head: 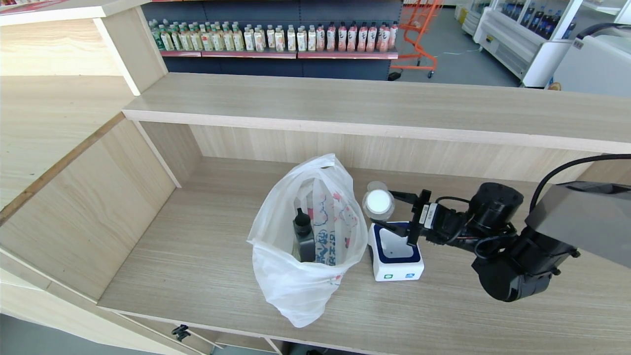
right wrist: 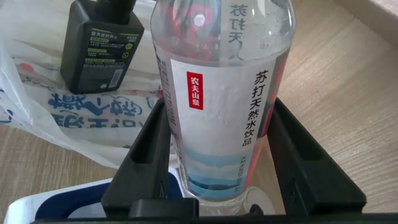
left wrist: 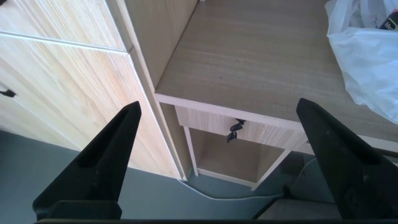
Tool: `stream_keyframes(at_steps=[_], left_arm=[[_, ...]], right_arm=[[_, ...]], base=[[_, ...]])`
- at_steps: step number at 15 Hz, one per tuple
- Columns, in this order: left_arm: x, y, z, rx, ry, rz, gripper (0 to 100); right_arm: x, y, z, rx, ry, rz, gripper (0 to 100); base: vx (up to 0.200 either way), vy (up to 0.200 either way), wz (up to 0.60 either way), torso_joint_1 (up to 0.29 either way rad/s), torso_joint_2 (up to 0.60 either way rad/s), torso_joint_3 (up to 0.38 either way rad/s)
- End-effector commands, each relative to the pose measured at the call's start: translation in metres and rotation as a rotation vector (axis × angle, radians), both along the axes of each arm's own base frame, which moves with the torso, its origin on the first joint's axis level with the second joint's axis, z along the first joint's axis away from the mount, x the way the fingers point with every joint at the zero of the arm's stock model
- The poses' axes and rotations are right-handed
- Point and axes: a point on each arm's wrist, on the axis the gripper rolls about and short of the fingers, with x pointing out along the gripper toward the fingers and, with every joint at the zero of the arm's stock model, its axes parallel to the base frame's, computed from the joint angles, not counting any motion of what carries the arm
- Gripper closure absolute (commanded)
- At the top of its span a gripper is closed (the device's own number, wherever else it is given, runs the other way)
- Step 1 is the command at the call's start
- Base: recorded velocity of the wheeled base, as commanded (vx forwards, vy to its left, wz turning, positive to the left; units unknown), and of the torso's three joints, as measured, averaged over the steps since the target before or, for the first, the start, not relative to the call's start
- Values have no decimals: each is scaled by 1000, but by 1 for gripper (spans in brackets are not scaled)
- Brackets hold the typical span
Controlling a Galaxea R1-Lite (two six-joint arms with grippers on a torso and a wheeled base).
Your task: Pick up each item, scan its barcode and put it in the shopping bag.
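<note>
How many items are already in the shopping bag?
1 visible: a black bottle on the robot's left side of the shopping bag. More may lie hidden beneath.

The pale wooden counter (head: 197, 256) is showing a matt, fine grain. The thin white plastic shopping bag (head: 296, 291) is looking crinkled and translucent. The clear plastic water bottle (right wrist: 221, 93) is gleaming, the black plastic bottle (right wrist: 102, 53) is looking matt, and the white-and-blue plastic scanner box (head: 397, 268) is shining smoothly.

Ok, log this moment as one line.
right tool: shut on clear plastic water bottle above white-and-blue scanner | white plastic shopping bag: black bottle inside | left tool: open, empty
</note>
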Motion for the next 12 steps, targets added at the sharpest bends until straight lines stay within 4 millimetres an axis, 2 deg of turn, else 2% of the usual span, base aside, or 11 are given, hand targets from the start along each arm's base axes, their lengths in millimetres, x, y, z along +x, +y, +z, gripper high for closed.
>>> stream_keyframes(at_steps=[1,4,7,9,12], left_arm=[[0,0,0,0,2,1,0],[0,0,0,0,2,1,0],[0,0,0,0,2,1,0],[0,0,0,0,2,1,0],[0,0,0,0,2,1,0]], right_arm=[[2,1,-7,-6,13,5,100],[-3,2,19,12,-57,14,100],[-22,-3,44,38,-66,20,100],[-31,-5,47,35,-59,20,100],[-33,-7,45,31,-50,16,100]], base=[[0,0,0,0,0,0],[0,0,0,0,0,0],[0,0,0,0,0,0],[0,0,0,0,0,0],[0,0,0,0,0,0]])
